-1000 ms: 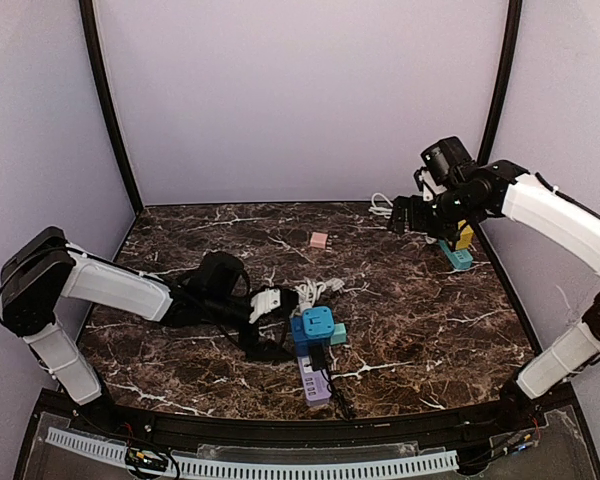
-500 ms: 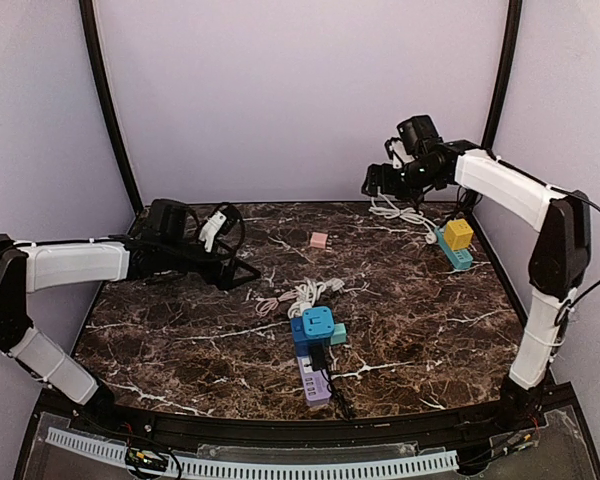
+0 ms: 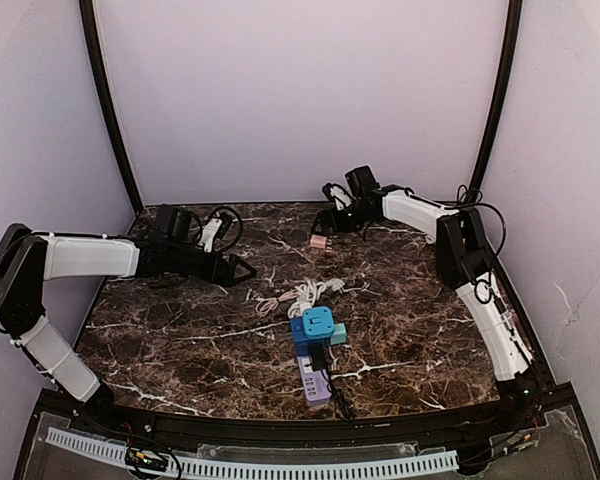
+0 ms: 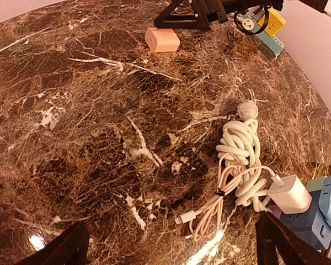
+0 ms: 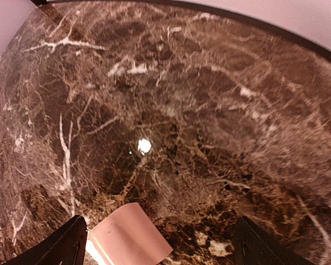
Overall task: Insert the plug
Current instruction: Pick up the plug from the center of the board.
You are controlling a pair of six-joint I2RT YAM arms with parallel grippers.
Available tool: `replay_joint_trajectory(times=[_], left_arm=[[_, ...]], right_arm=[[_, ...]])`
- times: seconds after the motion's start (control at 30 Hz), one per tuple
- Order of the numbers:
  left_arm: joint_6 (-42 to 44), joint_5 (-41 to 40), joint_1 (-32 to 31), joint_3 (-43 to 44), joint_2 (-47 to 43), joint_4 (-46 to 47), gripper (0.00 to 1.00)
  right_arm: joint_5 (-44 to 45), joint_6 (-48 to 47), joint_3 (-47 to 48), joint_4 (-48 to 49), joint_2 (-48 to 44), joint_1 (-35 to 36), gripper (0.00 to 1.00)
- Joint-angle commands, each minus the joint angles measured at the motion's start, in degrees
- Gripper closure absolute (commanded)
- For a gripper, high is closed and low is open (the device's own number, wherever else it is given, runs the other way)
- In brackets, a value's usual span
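Early stage, we judge: nothing grasped. Left gripper (image 3: 242, 270) wide open, empty, left of the white cable (image 4: 240, 149). Right gripper (image 5: 160, 243) open, empty, over the far pink plug (image 5: 129, 234). Pickup and insertion into the near power strip (image 3: 316, 385) remain.

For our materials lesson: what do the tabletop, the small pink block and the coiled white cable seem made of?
Tabletop: brown marble or marble-look laminate, polished; white veins and a glare spot show. Pink block: likely moulded plastic, smooth, rounded corners. White cable: probably a rubbery plastic sheath, bending in soft loops.
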Motion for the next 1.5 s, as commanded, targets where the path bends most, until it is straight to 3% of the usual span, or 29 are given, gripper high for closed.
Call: replay_joint_trajectory(times=[0.0, 0.3, 0.53, 0.77, 0.93, 1.33, 1.4, 1.47], left_arm=[[-0.1, -0.3, 0.4, -0.5, -0.1, -0.7, 0.03], [1.2, -0.8, 0.6, -0.2, 0.9, 0.8, 0.03], [1.8, -0.7, 1.0, -0.3, 1.4, 1.0, 0.04], [2.1, 0.1, 1.3, 0.0, 2.0, 2.0, 0.04], [2.4, -0.1, 1.3, -0.1, 1.8, 2.2, 0.04], [2.5, -0.4, 1.2, -0.9, 1.0, 1.8, 0.05], [2.4, -0.3, 1.3, -1.0, 1.1, 2.0, 0.05], [2.4, -0.2, 1.3, -1.0, 1.1, 2.2, 0.05]], right_arm=[[-2.6, 0.7, 1.2, 2.5, 1.5, 1.7, 0.09], [1.1, -2.1, 0.1, -0.4, 3.3, 5.6, 0.12], [9.9, -8.6, -8.3, -3.5, -3.3, 7.1, 0.13], [13.7, -14.5, -13.0, -6.2, -7.3, 8.0, 0.27], [14.2, -15.3, -9.7, -5.7, -5.4, 8.2, 0.34], [14.4, -17.2, -5.3, -3.9, -0.6, 9.3, 0.38], [14.3, -17.3, -5.5, -3.9, -0.4, 9.5, 0.43], [14.4, -17.5, -5.5, -4.1, -0.3, 9.8, 0.61]])
